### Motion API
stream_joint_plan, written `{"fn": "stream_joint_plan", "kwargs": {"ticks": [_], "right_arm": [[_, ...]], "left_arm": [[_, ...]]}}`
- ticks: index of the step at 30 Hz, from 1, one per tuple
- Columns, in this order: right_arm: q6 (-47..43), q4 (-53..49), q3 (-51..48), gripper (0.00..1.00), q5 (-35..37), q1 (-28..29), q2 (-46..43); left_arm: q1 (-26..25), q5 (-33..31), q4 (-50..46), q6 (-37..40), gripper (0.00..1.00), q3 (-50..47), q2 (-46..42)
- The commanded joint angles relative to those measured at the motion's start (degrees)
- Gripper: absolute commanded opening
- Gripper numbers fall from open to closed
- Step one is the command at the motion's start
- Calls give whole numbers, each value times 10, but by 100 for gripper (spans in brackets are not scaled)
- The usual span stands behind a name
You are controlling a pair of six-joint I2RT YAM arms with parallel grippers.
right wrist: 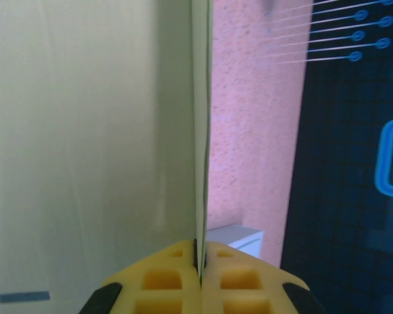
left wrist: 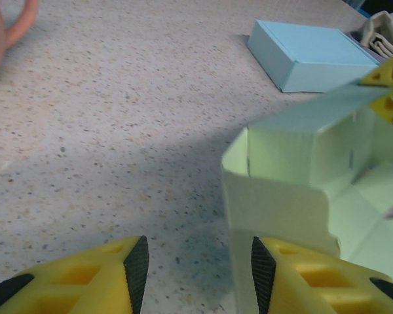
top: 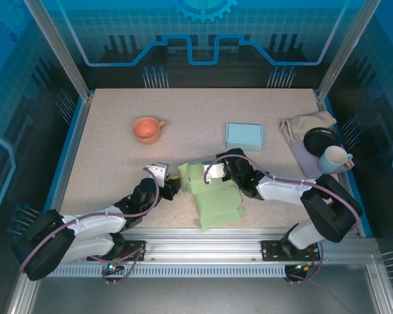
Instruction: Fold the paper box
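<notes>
The pale green paper box (top: 213, 196) lies partly folded at the near middle of the table, some of its walls raised. My right gripper (top: 217, 170) is shut on one upright flap of it; in the right wrist view the thin green sheet (right wrist: 92, 131) runs edge-on into the closed fingertips (right wrist: 201, 252). My left gripper (top: 172, 186) stands open, low over the table at the box's left side. In the left wrist view the box's left wall (left wrist: 281, 203) stands just inside the right finger, with bare table between the pads (left wrist: 196, 261).
An orange mug (top: 147, 129) stands at the back left. A light blue closed box (top: 244, 135) lies just behind the green one. At the right edge are a folded cloth (top: 308, 124), a black plate (top: 322, 139) and a pale mug (top: 334, 158).
</notes>
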Motion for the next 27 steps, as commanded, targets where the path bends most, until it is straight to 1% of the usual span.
{"fn": "stream_joint_plan", "kwargs": {"ticks": [1,7,14,27], "right_arm": [[-13,71,-17,0,12,5,-19],[-8,64,-25,0,-8,4,-35],[-3,63,-28,0,-14,2,-27],[-2,61,-27,0,-18,3,-19]], "left_arm": [[3,40,6,-10,49,-8,-13],[3,29,13,0,49,-1,10],[3,64,39,-4,49,13,57],[2,69,30,-5,49,26,58]]}}
